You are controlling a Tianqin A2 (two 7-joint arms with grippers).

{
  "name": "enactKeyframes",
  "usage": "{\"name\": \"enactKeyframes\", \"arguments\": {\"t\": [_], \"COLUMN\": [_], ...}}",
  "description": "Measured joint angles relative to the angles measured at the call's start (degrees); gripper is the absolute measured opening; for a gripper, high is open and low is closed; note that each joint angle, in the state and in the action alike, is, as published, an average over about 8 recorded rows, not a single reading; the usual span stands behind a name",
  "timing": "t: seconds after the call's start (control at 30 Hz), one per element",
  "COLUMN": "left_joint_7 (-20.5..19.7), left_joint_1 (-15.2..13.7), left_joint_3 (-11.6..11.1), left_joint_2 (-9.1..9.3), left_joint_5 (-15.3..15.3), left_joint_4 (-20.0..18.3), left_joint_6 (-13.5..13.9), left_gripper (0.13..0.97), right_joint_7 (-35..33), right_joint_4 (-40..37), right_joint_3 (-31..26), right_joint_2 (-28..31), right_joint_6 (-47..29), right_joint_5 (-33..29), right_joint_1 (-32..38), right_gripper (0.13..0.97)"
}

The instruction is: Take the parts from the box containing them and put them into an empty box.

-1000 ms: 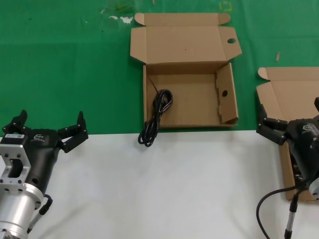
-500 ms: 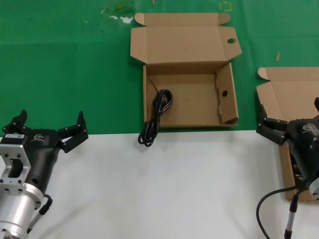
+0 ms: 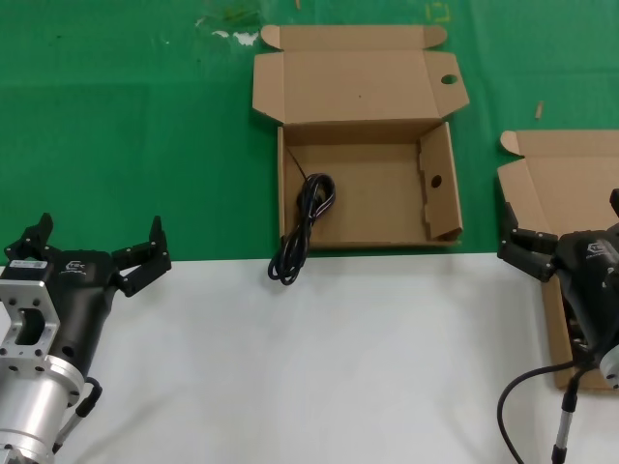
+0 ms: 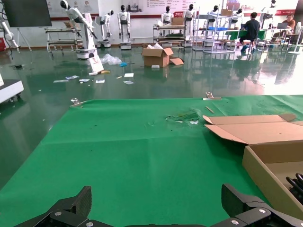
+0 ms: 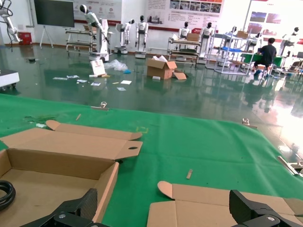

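Cable point(image 3: 302, 227) draped over holed box point(image 3: 387, 208) front wall; left claw point(image 3: 97, 253), right claw point(image 3: 566, 242) open wide, empty.

Markings: none legible.
Left gripper point(image 3: 97, 253) and right gripper point(image 3: 571, 246) each carry a small white logo on the black housing, too small to read. Wall posters point(image 5: 189, 5) in the hall behind show print and pictures, not readable.
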Motion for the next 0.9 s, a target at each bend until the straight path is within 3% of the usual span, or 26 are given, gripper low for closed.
{"name": "enactKeyframes", "arguments": {"t": [0.9], "left_joint_7": [0.0], "left_joint_1": [0.0], "left_joint_3": [0.0], "left_joint_2": [0.0], "left_joint_5": [0.0], "left_joint_4": [0.0], "left_joint_6": [0.0], "left_gripper": [0.966], "right_joint_7": [0.0], "right_joint_4": [0.0], "right_joint_3": [0.0], "right_joint_2": [0.0], "right_joint_6": [0.0], "right_joint_5": [0.0], "right_joint_1": [0.0], "right_gripper": [0.966]}}
